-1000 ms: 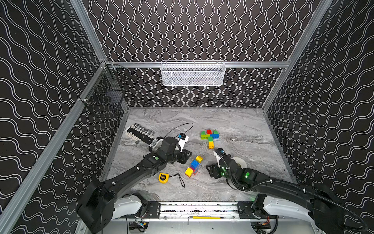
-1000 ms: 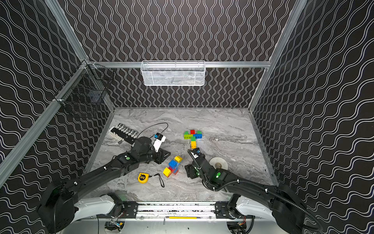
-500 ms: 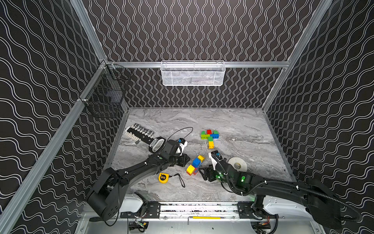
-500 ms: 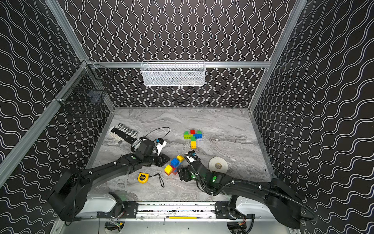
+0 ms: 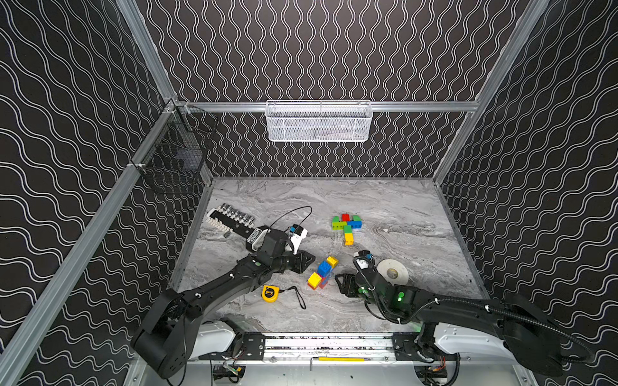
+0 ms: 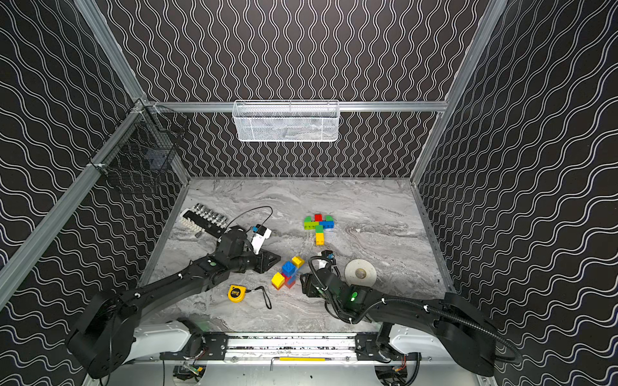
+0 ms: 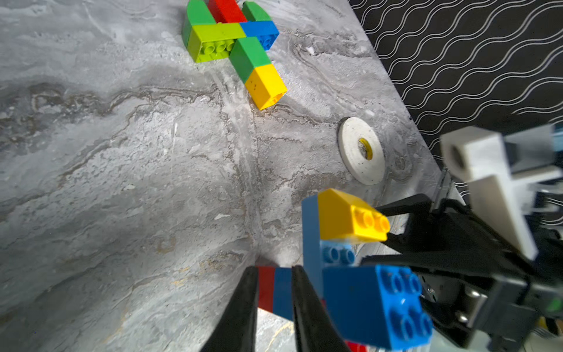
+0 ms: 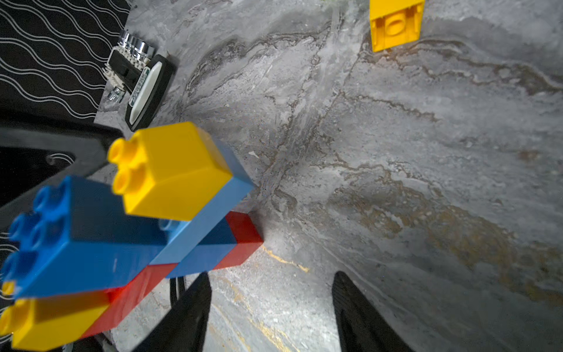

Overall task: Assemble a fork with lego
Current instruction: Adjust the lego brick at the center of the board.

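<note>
A lego stack (image 5: 323, 270) (image 6: 288, 269) of yellow, blue and red bricks sits mid-table. My left gripper (image 5: 312, 260) (image 6: 278, 258), rolled on its side, is nearly shut on nothing, its fingers in the air just short of the stack. In the left wrist view the studded blue brick (image 7: 371, 301) fills the near corner. My right gripper (image 5: 337, 280) (image 8: 271, 275) stands open just beside the stack (image 8: 91, 231), with only table between its fingers. A second lego piece (image 5: 347, 227) (image 6: 318, 225) (image 7: 231, 39), a fork shape in green, red, blue and yellow, lies farther back.
A yellow tape measure (image 5: 269, 293) lies near the front, left of the stack. A white disc (image 5: 393, 272) (image 7: 361, 151) lies beside my right arm. A socket rack (image 5: 232, 217) (image 8: 137, 70) sits at the left wall. A white basket (image 5: 317, 120) and a black basket (image 5: 177, 157) hang on the walls.
My right gripper has moved left, close up to the brick stack. The left gripper has edged slightly toward the stack, which has stayed about where it was.
</note>
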Controlling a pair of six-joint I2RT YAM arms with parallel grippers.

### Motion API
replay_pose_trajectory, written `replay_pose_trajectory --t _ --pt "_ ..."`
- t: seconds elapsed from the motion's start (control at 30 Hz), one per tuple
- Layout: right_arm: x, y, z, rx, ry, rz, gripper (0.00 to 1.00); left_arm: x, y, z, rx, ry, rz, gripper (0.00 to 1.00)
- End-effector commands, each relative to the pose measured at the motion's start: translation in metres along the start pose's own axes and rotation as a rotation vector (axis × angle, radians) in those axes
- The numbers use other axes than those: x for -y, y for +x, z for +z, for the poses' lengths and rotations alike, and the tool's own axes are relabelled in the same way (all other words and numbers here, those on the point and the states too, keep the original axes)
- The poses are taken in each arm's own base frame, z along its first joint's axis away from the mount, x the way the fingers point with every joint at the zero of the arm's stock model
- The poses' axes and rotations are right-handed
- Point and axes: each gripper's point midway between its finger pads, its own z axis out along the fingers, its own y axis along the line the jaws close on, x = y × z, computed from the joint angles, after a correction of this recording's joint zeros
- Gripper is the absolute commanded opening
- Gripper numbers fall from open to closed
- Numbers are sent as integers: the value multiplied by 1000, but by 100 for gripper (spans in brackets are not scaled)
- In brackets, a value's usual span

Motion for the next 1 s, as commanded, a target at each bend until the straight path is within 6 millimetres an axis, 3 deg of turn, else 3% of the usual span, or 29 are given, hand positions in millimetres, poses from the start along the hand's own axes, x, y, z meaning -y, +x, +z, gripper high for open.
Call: replay_pose_trajectory --t 0.0,0.2,0.33,0.43,0.7,0.97 --pt "-11 -13 -3 40 -29 90 66 10 1 -2 3 29 14 25" --pt "-20 -37 -26 141 -114 214 78 17 11 -6 -14 18 26 25" --pt "-39 -44 -41 158 -267 303 88 17 21 -6 -28 15 22 25" --pt "-40 -43 -41 129 -252 357 94 21 26 -6 -33 26 22 25" --pt "-56 -35 -29 31 -230 385 93 36 34 -9 -40 71 38 25" --pt "-58 -28 -21 18 -260 384 86 49 40 -3 -55 103 57 25"
